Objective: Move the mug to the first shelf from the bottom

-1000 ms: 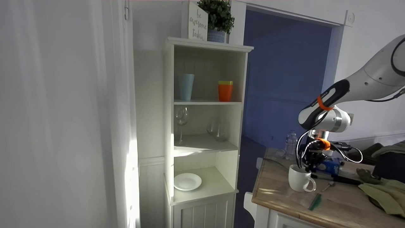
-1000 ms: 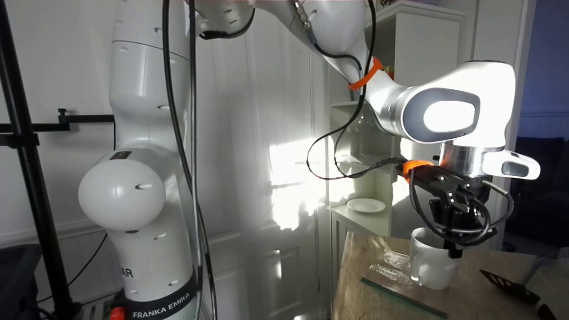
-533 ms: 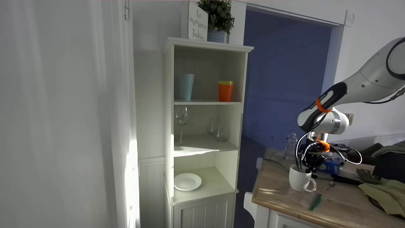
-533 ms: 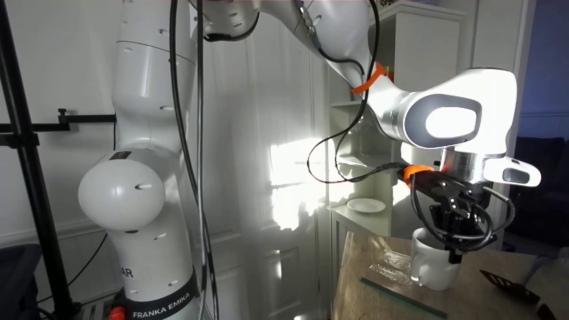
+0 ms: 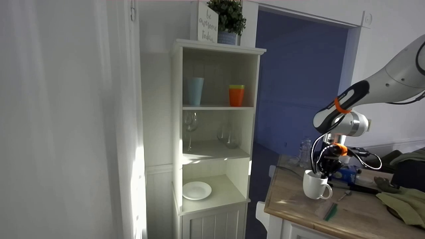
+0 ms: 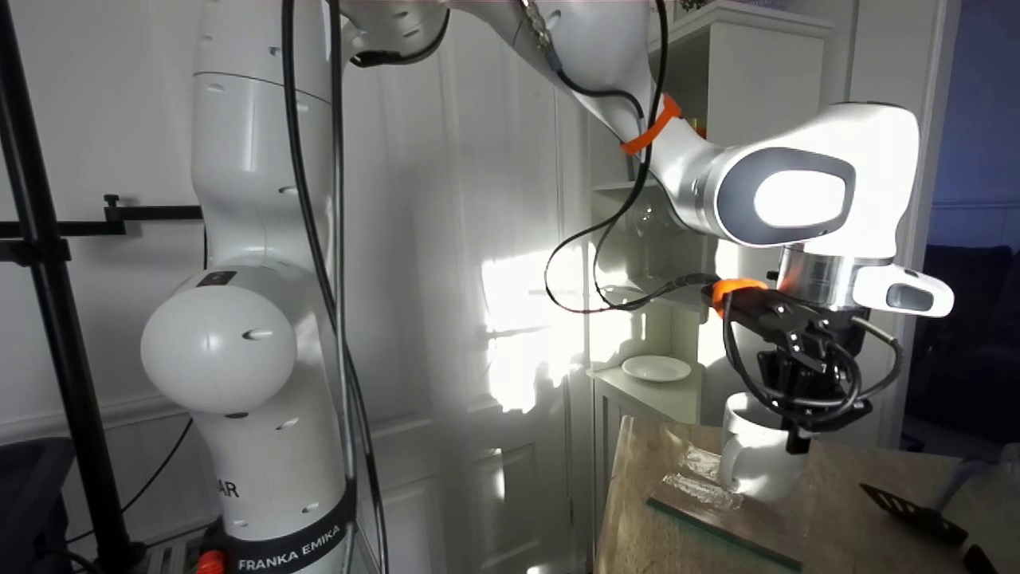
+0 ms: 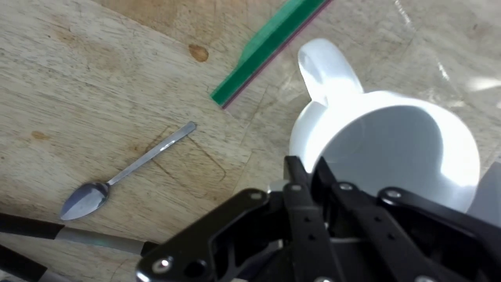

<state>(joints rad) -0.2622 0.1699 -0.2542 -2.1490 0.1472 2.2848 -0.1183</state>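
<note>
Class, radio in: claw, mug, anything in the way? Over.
Claw shut on mug at rim. Mug slightly higher than a second ago, apparently leaving table. Plate on bottom shelf, possible obstacle.

I work in a homelike kitchen corner, white cabinet (image 5: 220, 47) holding glassware (image 5: 190, 124), coloured cups (image 5: 236, 96) and a plate (image 5: 197, 191), spoon (image 7: 129, 169) on wooden counter (image 7: 78, 117).

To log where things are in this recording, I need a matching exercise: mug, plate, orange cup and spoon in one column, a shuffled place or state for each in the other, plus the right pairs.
Things:
1. mug
2. plate
3. orange cup
4. spoon

Places or states:
A. on the top open shelf
B. lying on the wooden tabletop
C. pinched at the rim by the hand
D. on the lowest open shelf

Pairs: 1-C, 2-D, 3-A, 4-B
</note>
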